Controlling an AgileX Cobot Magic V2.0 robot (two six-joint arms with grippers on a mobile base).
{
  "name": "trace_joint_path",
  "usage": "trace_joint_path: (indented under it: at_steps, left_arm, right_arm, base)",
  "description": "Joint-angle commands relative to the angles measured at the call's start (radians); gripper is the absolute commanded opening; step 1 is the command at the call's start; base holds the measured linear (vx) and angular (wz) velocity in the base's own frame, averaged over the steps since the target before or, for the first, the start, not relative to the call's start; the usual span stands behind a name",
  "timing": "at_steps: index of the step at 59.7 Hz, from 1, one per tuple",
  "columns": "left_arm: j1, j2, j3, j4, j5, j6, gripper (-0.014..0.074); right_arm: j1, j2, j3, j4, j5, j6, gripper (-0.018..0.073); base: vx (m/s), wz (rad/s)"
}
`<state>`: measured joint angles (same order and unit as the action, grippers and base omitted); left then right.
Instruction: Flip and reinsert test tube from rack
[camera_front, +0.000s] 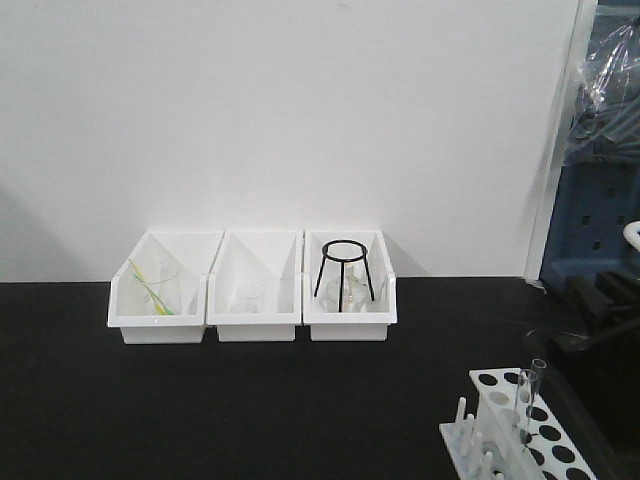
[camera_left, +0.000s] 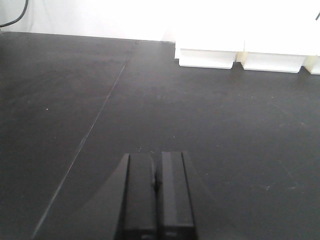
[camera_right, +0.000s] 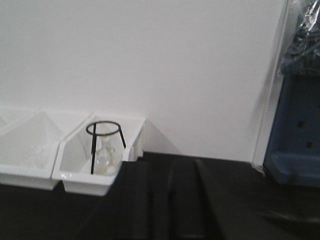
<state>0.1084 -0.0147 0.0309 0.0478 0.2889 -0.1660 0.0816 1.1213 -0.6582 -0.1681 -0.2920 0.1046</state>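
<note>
Low over the black table (camera_left: 210, 130), the left gripper (camera_left: 157, 187) points flat toward the white bins (camera_left: 207, 57) far ahead, its two fingers pressed together on nothing. Up higher, the right gripper (camera_right: 170, 200) also has its fingers together, the bin with a black ring stand (camera_right: 105, 137) ahead-left. Neither is near the rack (camera_front: 530, 425), where a glass tube (camera_front: 527, 395) stands upright.

Even, bright room light; the white bins (camera_left: 240, 55) ahead of the left gripper (camera_left: 157, 195) glare out, perhaps overexposed; right wrist view soft.

Left hand (camera_left: 157, 192) closed, empty; right hand (camera_right: 170, 200) closed too
</note>
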Motion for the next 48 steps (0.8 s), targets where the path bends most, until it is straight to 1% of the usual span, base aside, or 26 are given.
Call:
trace_joint_path:
  at_steps: [1, 5, 12, 22, 32, 41, 48]
  left_arm:
    - [-0.004, -0.003, 0.002, -0.004, -0.087, 0.000, -0.0006]
    - [-0.004, -0.003, 0.002, -0.004, -0.087, 0.000, -0.0006]
    - [-0.004, -0.003, 0.002, -0.004, -0.087, 0.000, -0.0006]
    - [-0.004, -0.003, 0.002, -0.004, -0.087, 0.000, -0.0006]
    - [-0.004, -0.003, 0.002, -0.004, -0.087, 0.000, -0.0006]
    - [-0.004, -0.003, 0.002, -0.004, -0.087, 0.000, -0.0006]
    - [-0.004, -0.003, 0.002, -0.004, -0.087, 0.000, -0.0006]
  right_arm:
    - [-0.001, -0.123, -0.033, -0.027, 0.154, 0.006, -0.0016]
    - [-0.001, -0.232, -0.017, -0.023, 0.275, 0.009, -0.0015]
    - [-0.001, -0.420, 0.077, -0.021, 0.373, 0.011, -0.0010]
    - [-0.001, -0.697, 0.237, -0.020, 0.405, 0.011, -0.0008]
    - [-0.001, -0.882, 0.367, -0.022, 0.424, 0.011, -0.0008]
    - [-0.001, -0.962, 0.436, -0.027, 0.439, 0.011, -0.0008]
    - [-0.001, -0.974, 0.475, -0.027, 0.438, 0.011, -0.0008]
  base:
    - [0.00, 0.00]
    - [0.00, 0.00]
    - [0.00, 0.00]
    - [0.00, 0.00]
    - [0.00, 0.00]
    - [0.00, 0.00]
    - [0.00, 0.00]
